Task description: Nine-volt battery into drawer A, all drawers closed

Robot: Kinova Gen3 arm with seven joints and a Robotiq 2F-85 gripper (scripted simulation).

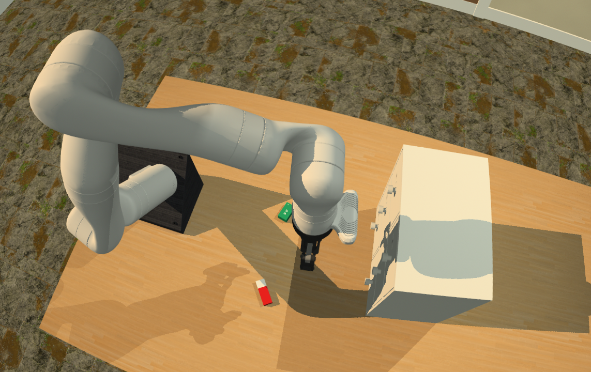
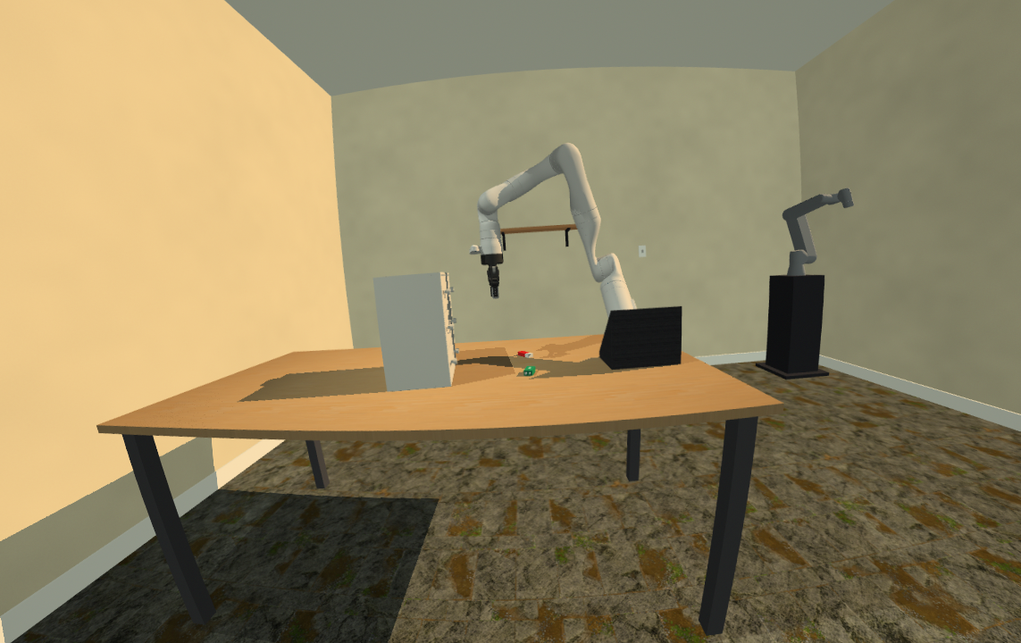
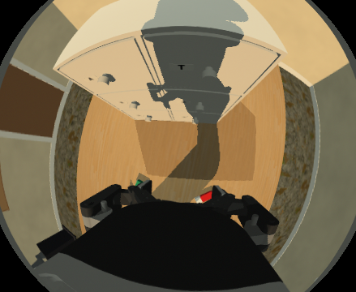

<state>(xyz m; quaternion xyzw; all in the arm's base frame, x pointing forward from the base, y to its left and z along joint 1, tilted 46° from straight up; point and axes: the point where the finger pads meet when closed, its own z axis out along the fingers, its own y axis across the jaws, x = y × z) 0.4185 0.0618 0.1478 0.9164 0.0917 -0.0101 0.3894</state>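
Observation:
The green nine-volt battery (image 1: pixel 284 212) (image 2: pixel 529 370) (image 3: pixel 139 182) lies on the table, partly hidden by the arm and, in the wrist view, by a finger. The white chest (image 1: pixel 445 185) (image 2: pixel 414 336) stands upright with two columns of drawers, all looking pushed in. In the wrist view the upper left drawer (image 3: pixel 121 61) has a knob and a small mark too foreshortened to read. The upper right drawer (image 3: pixel 250 61) is marked T. My gripper (image 1: pixel 307 266) (image 2: pixel 494 295) (image 3: pixel 182 190) is open and empty, pointing down, high above the table in front of the chest.
A red and white block (image 1: pixel 264 295) (image 2: pixel 524 353) (image 3: pixel 206 197) lies on the table (image 1: pixel 163 296) (image 2: pixel 578 407). A dark angled box (image 1: pixel 192 194) (image 2: pixel 641 337) stands by the arm's base. Several knobs stick out of the chest's front.

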